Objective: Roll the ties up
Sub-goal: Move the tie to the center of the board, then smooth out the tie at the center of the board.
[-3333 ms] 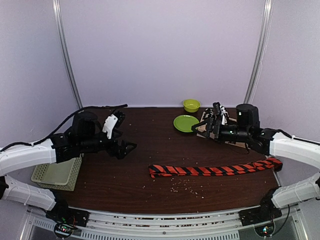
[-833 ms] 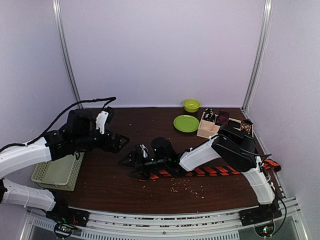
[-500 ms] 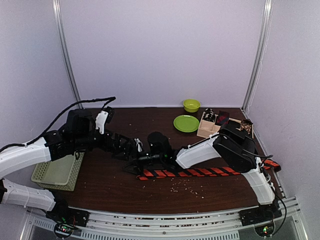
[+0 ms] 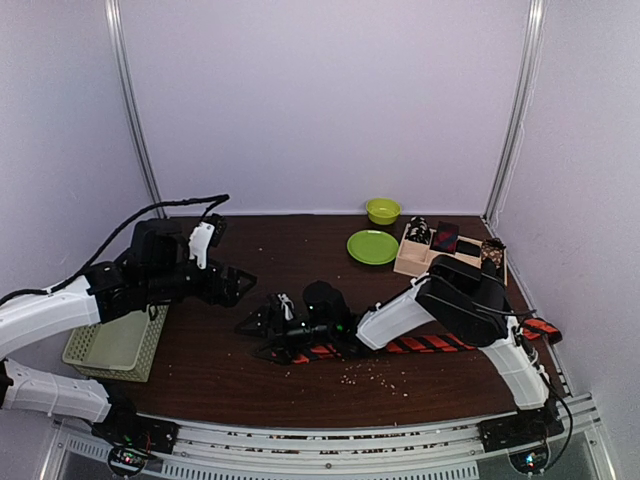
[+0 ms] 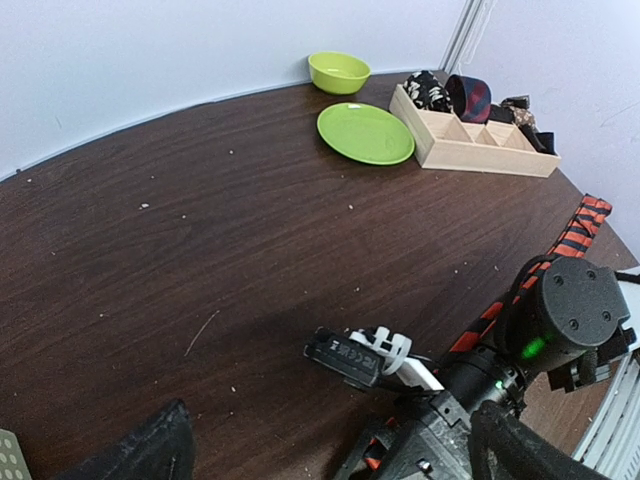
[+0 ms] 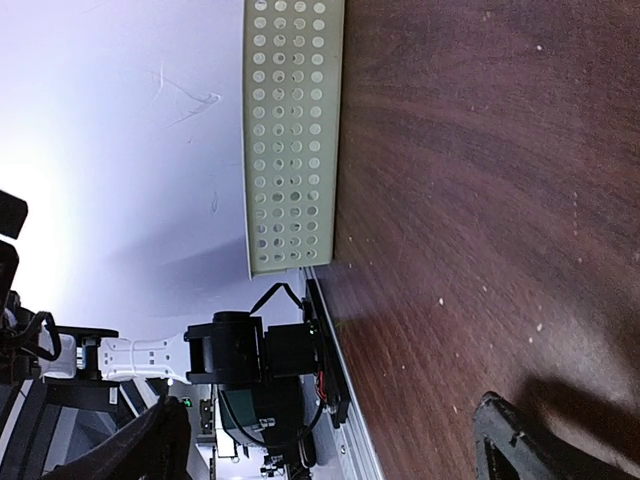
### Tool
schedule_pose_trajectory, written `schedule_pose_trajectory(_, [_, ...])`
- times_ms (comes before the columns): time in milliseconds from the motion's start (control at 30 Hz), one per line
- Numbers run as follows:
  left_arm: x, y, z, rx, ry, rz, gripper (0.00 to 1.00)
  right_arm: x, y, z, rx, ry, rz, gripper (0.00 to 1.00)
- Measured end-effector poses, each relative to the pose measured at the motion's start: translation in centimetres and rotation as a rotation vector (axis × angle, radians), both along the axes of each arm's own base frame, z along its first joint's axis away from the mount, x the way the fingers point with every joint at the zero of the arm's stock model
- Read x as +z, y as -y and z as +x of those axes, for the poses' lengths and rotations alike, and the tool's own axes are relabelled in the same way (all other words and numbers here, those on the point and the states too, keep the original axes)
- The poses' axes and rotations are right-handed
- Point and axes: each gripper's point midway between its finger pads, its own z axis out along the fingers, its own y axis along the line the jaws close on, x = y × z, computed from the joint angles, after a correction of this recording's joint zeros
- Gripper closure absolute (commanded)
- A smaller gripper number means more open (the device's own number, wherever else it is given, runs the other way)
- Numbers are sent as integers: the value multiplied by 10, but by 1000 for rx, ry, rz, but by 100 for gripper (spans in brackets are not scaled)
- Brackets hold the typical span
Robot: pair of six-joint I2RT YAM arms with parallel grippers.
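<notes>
The long orange-red tie (image 4: pixel 430 343) with black stripes lies flat across the front of the table; part of it shows in the left wrist view (image 5: pixel 578 228). My right gripper (image 4: pixel 262 335) has reached across to the tie's left end (image 4: pixel 298 353). It is open and low over the table, just left of that end. In its own view (image 6: pixel 330 445) nothing lies between the fingers and the tie is hidden. My left gripper (image 4: pixel 236 284) is open and empty, above and behind the right gripper; its view (image 5: pixel 330 445) looks down on the right wrist (image 5: pixel 450 385).
A pale green mesh basket (image 4: pixel 115 345) sits at the left edge, also in the right wrist view (image 6: pixel 295 130). At the back right are a wooden box (image 4: pixel 440 252) with rolled ties (image 5: pixel 468 97), a green plate (image 4: pixel 372 246) and a green bowl (image 4: pixel 382 210). Crumbs dot the table.
The right arm swung from the wooden box across to the tie's left end and nudged it slightly left. The left gripper edged toward it, then drew back a little.
</notes>
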Motion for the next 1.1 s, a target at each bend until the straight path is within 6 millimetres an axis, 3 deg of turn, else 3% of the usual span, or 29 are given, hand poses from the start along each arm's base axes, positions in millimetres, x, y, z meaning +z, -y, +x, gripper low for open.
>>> schedule_pose_trajectory(167, [-5, -1, -1, -3, -7, 9, 2, 1, 12, -2, 0, 9, 1, 0])
schedule_pose_trajectory(367, [-7, 0, -1, -7, -11, 12, 2, 9, 13, -3, 12, 4, 16, 1])
schedule_pose_trajectory(467, [-7, 0, -1, -7, -10, 13, 2, 27, 11, -4, 25, 13, 46, 1])
schedule_pose_trajectory(633, [-8, -2, -1, 2, -3, 15, 2, 80, 9, 1, 32, 70, 132, 0])
schedule_pose_trajectory(800, [4, -5, 3, 14, 37, -7, 2, 97, 19, 13, 17, 104, 136, 5])
schedule_pose_trajectory(933, [-2, 1, -4, -47, 40, 9, 7, 94, 48, 20, -11, 139, 77, 5])
schedule_pose_trajectory(1100, [-27, 31, -24, -255, 51, 83, 8, 93, 115, 29, -65, 234, -20, 6])
